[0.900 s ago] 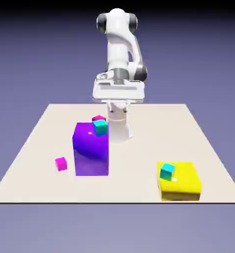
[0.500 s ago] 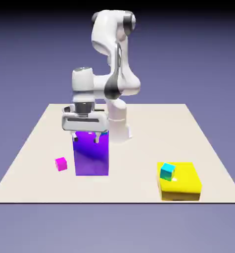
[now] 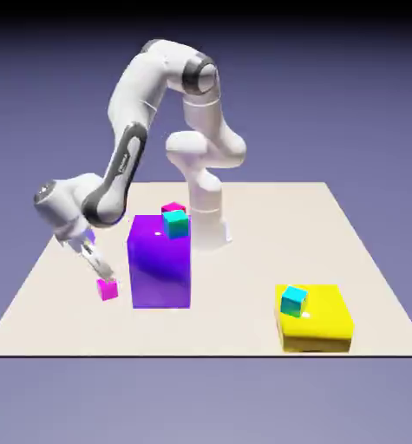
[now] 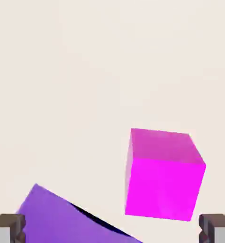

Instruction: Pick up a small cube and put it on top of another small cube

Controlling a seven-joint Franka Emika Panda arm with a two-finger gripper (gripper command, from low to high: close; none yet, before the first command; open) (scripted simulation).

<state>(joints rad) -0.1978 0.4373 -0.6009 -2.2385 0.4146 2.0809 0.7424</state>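
Approach step in hand: gripper (image 3: 100,265), jaws spread wide and empty, hangs just above the small cube (image 3: 107,289) lying on the table (image 3: 348,225) beside the purple block (image 3: 160,269). Next move likely calls for centring over it, descending, closing.

The worktop (image 3: 348,225) is a plain pale cream, set against a blue-violet backdrop that darkens to black at the top. On it sit a glossy purple block (image 3: 160,270), a bright yellow block (image 3: 320,323), 2 magenta-pink small cubes (image 3: 107,289) (image 3: 171,208) and 2 teal cubes (image 3: 176,224) (image 3: 292,301), all unpatterned. The arm (image 3: 131,130) is white with dark grey joints, and the end effector (image 3: 98,270) has grey fingertips (image 4: 217,228).
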